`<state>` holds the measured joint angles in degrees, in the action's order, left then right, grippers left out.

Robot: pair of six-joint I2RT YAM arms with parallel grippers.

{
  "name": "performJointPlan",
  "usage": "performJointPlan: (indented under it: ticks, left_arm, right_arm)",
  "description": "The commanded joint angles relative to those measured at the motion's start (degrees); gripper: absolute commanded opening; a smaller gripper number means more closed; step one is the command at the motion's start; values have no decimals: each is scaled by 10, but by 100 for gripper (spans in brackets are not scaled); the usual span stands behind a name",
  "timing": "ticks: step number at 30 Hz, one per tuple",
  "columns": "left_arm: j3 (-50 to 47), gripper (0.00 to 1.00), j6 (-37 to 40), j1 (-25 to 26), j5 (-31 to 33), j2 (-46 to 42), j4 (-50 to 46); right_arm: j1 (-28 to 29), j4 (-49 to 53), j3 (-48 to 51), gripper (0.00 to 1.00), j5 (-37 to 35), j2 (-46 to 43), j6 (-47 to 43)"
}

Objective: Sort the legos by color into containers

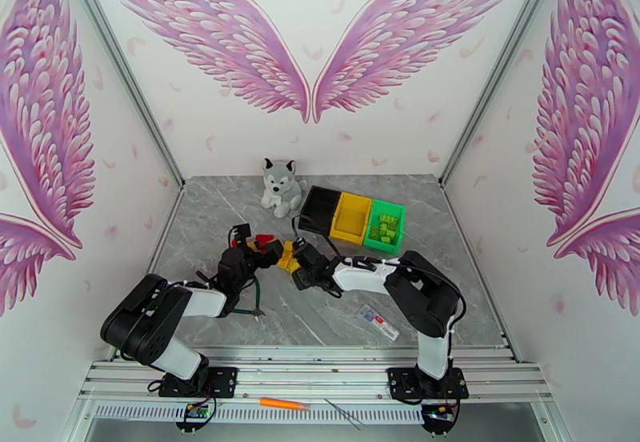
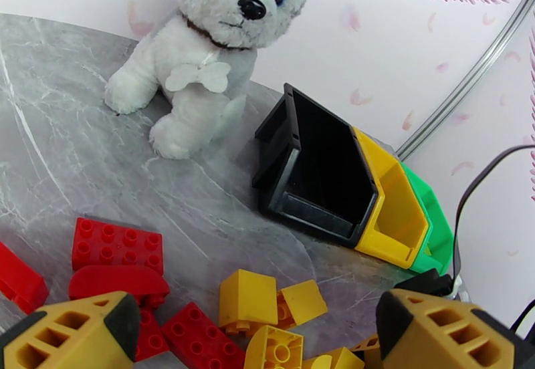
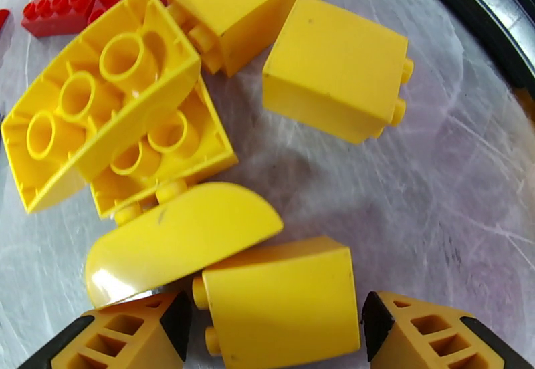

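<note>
A yellow brick [image 3: 281, 307] is straddled, not yet clamped, by the right gripper [image 3: 275, 315]; the left gripper [image 2: 257, 320] is spread wide. The curved brick [image 3: 180, 236] just beside could be pinched too

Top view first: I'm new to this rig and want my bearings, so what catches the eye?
A plush husky sits at the table's far side beside black, yellow and green bins, the green bin holding green bricks. Mid-table, red bricks and yellow bricks lie clustered, the right arm's jaws open around one yellow brick.
</note>
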<state>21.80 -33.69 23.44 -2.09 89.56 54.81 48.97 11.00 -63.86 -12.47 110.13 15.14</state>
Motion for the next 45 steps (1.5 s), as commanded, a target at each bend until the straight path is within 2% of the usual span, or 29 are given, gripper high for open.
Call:
performJointPlan:
  ticks: [1,6,12,19,25,31,37,45]
  left_arm:
    - [-9,99,-4,-2,-7,3,12]
    - [-8,99,-2,-1,-10,2,11]
    - [2,99,6,14,-8,5,5]
    - [34,99,38,68,29,4,-32]
    - [75,99,75,121,68,19,-63]
    - [139,99,128,178,115,50,-112]
    - [182,99,161,203,143,76,-134]
    - [196,99,171,200,152,87,-133]
  right_arm:
    - [-3,13,-29,68,-18,19,3]
    - [-7,20,-40,59,-21,24,6]
    - [-10,18,-26,41,-23,3,10]
    - [-41,1,29,31,-27,-68,29]
    - [-111,-6,69,30,-30,-143,55]
    - [-194,23,37,27,-39,-175,80]
    - [-229,63,-52,29,-59,-136,82]
    - [-261,100,-148,38,-52,-58,82]
